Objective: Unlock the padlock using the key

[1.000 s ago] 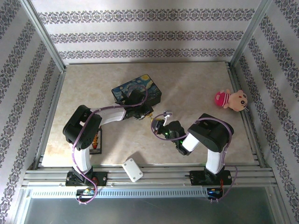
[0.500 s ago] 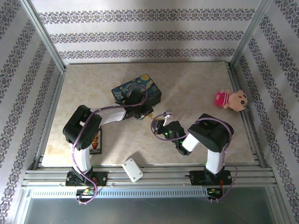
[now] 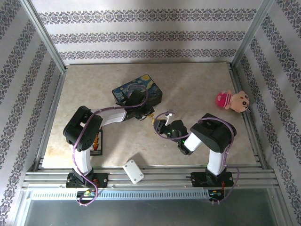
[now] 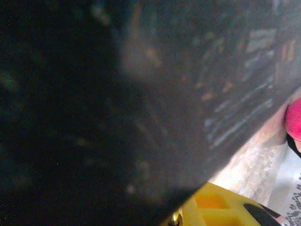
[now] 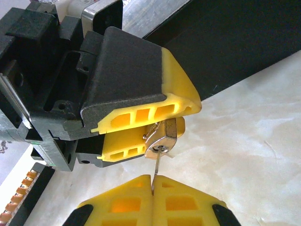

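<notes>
In the right wrist view the small brass padlock [image 5: 163,137] is pinched between the yellow fingers of my left gripper [image 5: 181,120], keyhole facing down. My right gripper [image 5: 153,179] is shut on the slim key [image 5: 157,165], whose blade runs up into the keyhole. From above, the left gripper [image 3: 149,116] and right gripper [image 3: 160,125] meet tip to tip just in front of the starry-night box [image 3: 141,87]. The left wrist view has one yellow finger [image 4: 221,207] with a small brass glint beside it. The key's string is hidden.
The dark side of the starry-night box [image 4: 117,94] looms close in the left wrist view. A pink plush doll [image 3: 231,100] lies at the right edge. A white block [image 3: 133,171] sits near the front rail and a black-and-orange striped bar [image 3: 97,141] by the left arm.
My right gripper has barely moved, staying close to the padlock. The left arm has stayed put.
</notes>
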{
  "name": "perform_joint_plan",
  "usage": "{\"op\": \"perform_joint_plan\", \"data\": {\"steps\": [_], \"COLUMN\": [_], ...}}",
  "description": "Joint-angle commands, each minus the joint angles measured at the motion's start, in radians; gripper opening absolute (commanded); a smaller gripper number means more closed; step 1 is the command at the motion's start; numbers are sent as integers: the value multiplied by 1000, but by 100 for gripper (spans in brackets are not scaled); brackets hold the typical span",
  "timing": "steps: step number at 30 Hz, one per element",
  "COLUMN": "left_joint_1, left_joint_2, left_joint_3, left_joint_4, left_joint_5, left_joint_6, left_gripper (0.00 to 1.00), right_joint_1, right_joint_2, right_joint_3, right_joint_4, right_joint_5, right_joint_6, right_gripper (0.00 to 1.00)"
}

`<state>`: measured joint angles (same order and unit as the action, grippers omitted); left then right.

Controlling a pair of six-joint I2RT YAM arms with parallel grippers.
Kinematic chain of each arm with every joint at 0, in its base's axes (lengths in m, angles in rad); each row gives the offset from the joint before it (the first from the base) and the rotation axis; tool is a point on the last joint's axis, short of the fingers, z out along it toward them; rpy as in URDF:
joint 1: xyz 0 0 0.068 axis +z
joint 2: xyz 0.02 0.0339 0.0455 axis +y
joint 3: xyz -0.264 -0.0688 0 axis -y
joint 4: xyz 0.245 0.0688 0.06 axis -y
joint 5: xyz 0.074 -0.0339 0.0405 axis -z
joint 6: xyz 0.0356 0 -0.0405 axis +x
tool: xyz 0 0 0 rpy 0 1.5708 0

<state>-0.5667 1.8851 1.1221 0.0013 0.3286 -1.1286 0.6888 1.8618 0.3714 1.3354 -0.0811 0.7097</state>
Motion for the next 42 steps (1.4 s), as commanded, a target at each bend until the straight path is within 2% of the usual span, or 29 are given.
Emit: {"op": "perform_joint_plan", "data": {"steps": [1, 13, 19, 34, 42], "left_joint_1": [-16, -16, -16, -16, -16], "left_joint_2": [-3, -7, -1, 13, 9], "left_joint_3": [-25, -31, -27, -20, -24], "left_joint_4": [-13, -4, -6, 6, 6], "left_joint_5": [133, 140, 145, 149, 153], "left_joint_6": [-49, -69, -73, -99, -93], "left_gripper": [2, 2, 1, 0, 0], "right_joint_1": [-25, -75, -101, -85, -146], "right_joint_2": [18, 40, 47, 78, 89], "right_joint_3": [58, 47, 61, 101, 111], "right_joint_4": [51, 51, 52, 51, 51], "right_joint_5": [-2, 4, -57, -59, -163], "right_joint_6": [11, 108, 116, 158, 278], "right_gripper": [0, 0, 0, 0, 0]}}
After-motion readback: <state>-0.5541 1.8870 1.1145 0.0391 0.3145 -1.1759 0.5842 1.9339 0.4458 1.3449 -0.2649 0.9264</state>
